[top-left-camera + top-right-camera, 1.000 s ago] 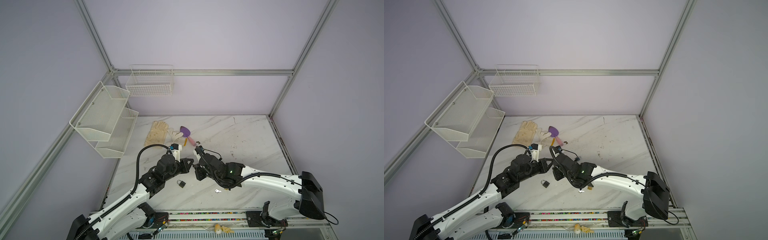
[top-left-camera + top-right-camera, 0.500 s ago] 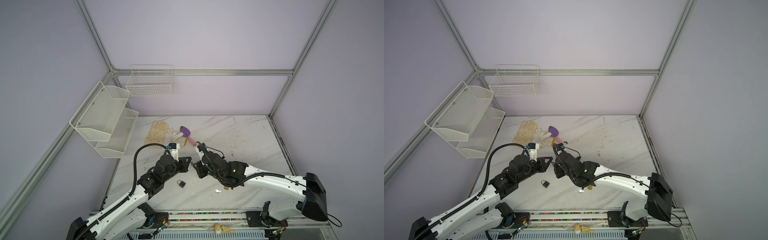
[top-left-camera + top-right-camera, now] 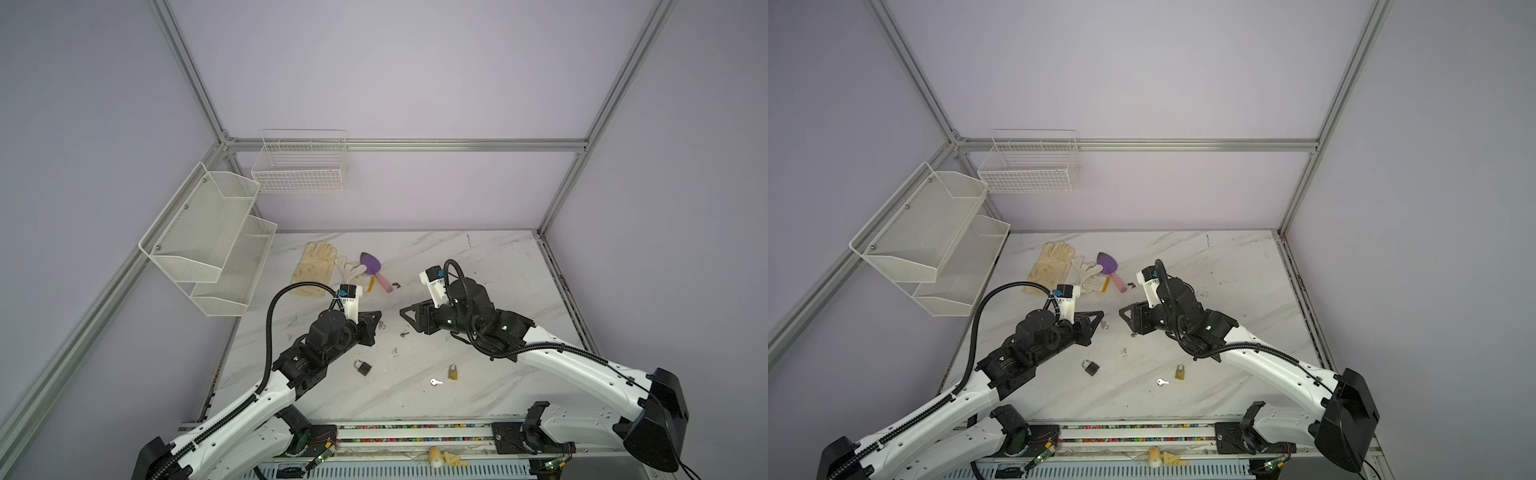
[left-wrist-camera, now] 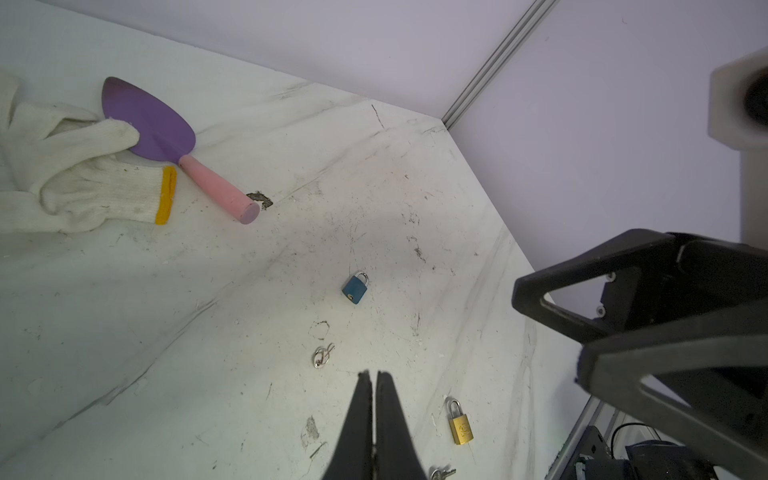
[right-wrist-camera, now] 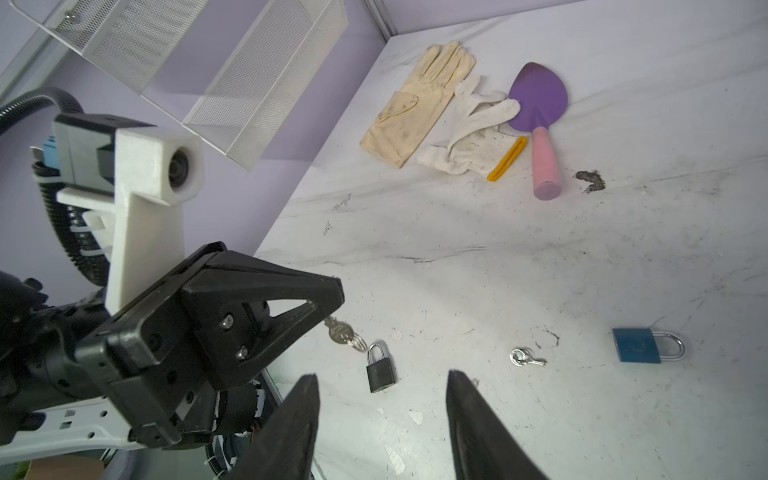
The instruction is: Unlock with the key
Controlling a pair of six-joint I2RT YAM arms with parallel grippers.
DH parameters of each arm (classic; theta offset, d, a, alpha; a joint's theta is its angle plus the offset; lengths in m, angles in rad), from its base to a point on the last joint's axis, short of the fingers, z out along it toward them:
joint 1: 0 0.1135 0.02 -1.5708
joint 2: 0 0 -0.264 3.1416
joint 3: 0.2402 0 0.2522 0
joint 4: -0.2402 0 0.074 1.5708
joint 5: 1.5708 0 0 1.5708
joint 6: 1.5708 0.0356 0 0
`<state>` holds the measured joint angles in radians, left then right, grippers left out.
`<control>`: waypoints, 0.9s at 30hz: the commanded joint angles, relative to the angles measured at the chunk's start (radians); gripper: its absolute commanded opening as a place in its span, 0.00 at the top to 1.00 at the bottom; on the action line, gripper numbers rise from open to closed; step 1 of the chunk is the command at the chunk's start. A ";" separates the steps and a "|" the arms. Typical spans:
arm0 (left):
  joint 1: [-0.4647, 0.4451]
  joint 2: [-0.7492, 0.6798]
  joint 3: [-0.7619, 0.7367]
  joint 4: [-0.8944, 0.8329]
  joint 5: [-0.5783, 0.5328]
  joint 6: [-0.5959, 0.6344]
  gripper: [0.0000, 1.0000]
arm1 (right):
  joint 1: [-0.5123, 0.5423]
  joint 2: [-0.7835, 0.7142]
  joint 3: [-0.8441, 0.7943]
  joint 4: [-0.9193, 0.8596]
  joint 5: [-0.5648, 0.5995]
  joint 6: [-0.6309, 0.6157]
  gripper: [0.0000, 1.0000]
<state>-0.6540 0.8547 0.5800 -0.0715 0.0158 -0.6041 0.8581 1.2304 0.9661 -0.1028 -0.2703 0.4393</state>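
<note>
Left hand (image 5: 332, 293), right wrist view: clamped on one ringed key (image 5: 340, 331), dangling from it, near black padlock (image 5: 380, 372); right hand (image 5: 382, 376) spread open, empty. Left wrist view: two padlocks, blue padlock (image 4: 355, 288) and brass padlock (image 4: 460, 424). Both top views: hands facing, apart; two padlocks visible; one loose silver key (image 3: 434, 381) beside brass padlock.
</note>
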 commanded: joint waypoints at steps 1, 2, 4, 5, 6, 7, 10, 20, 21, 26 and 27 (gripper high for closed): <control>0.013 -0.015 0.112 0.095 0.024 0.048 1.00 | -0.002 0.001 -0.039 0.142 -0.202 -0.027 0.46; 0.017 -0.015 0.111 0.113 0.032 0.044 1.00 | -0.006 0.005 -0.060 0.199 -0.248 -0.012 0.46; 0.023 -0.013 0.112 0.144 0.046 0.040 1.00 | -0.014 0.013 -0.082 0.272 -0.295 0.006 0.46; 0.028 -0.014 0.113 0.156 0.052 0.036 1.00 | -0.018 0.016 -0.087 0.299 -0.313 0.009 0.46; 0.033 -0.011 0.117 0.171 0.061 0.027 1.00 | -0.027 0.019 -0.089 0.314 -0.331 0.015 0.46; 0.039 -0.011 0.118 0.189 0.076 0.017 1.00 | -0.042 0.020 -0.093 0.336 -0.358 0.024 0.46; 0.054 -0.002 0.121 0.248 0.132 -0.004 1.00 | -0.094 0.023 -0.112 0.400 -0.409 0.057 0.46; 0.074 0.044 0.122 0.409 0.277 -0.108 1.00 | -0.162 0.075 -0.143 0.609 -0.554 0.119 0.48; 0.076 0.048 0.125 0.414 0.283 -0.110 1.00 | -0.162 0.081 -0.143 0.626 -0.558 0.127 0.48; 0.077 0.071 0.140 0.419 0.317 -0.111 1.00 | -0.162 0.117 -0.138 0.684 -0.584 0.167 0.49; 0.077 0.073 0.139 0.426 0.316 -0.112 1.00 | -0.162 0.120 -0.140 0.685 -0.582 0.167 0.50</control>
<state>-0.5827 0.9260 0.6243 0.2836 0.2878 -0.6987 0.6975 1.3437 0.8265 0.4953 -0.8127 0.5777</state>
